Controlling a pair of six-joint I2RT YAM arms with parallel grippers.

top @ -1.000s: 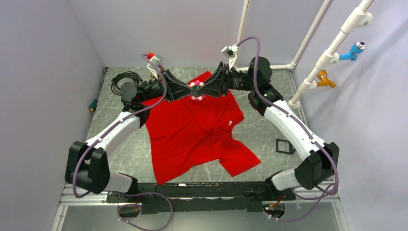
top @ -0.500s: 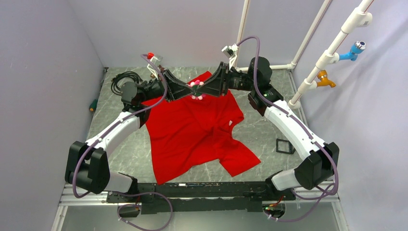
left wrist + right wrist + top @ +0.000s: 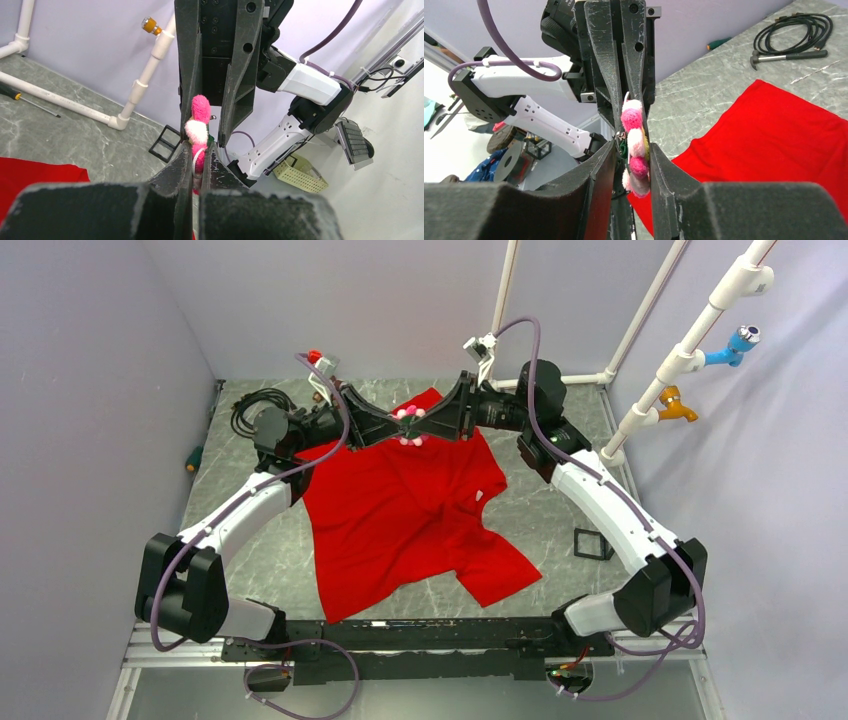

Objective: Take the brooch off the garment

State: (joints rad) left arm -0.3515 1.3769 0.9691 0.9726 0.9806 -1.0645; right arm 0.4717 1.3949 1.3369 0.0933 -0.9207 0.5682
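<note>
Brooch (image 3: 200, 117) in left end effector (image 3: 198, 156), garment (image 3: 400, 510) edge below

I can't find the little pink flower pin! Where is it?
From the top view, the brooch is at the back middle, between the tips of the left gripper and right gripper, over the far edge of the garment.

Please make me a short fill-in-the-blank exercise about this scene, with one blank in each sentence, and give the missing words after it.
1. The T-shirt spread on the table is ___ in colour.
2. The brooch is held by the left end effector only, so the number of end effectors gripping it is ___.
3. The coiled black cable lies beside the ___ arm.
4. The small black square frame lies beside the ___ arm.

Missing words: red; one; left; right.
</note>
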